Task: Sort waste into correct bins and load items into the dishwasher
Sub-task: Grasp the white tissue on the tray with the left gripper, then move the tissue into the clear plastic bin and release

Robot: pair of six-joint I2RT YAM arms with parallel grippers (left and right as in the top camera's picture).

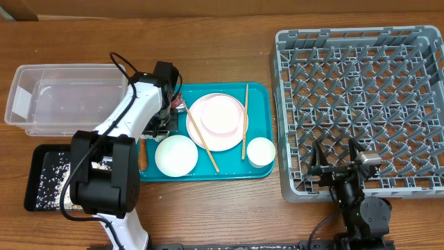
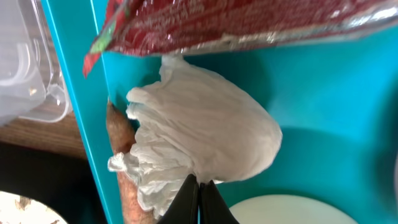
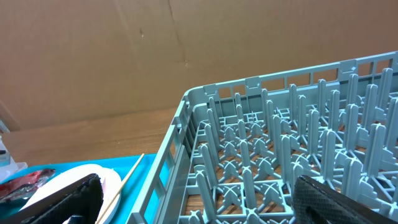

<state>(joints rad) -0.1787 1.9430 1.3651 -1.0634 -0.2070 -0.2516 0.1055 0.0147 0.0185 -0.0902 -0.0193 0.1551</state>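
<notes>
**A:** How far along is the job?

**B:** Early, I'd judge. Pale rice scraps [image 1: 50,177] lie in the black tray [image 1: 35,156], so that part looks done. I can make out no waste in the clear tub [image 1: 66,94], and the dish rack [image 1: 361,104] holds no dishes.

**A:** Where are the dishes?

**B:** On the teal tray [image 1: 229,165]: the plate [image 1: 217,132], a bowl [image 1: 176,155], the cup [image 1: 261,152] and the chopsticks [image 1: 201,139]. All of that is left to load.

**A:** And the rest of the waste?

**B:** The tissue [image 2: 205,137] sits on the teal tray by its left edge. It is white, puffed and crumpled into soft folds. The wrapper [image 2: 249,25] (red, shiny, creased) lies right against it. Both need binning.

**A:** What are the arms doing?

**B:** The left gripper [image 2: 199,186] has its fingertips pressed together at the tissue's lower edge. I cannot tell whether they have caught a fold. The right gripper [image 3: 199,186] hangs over the rack's near edge with its fingers spread wide, holding nothing.
</notes>
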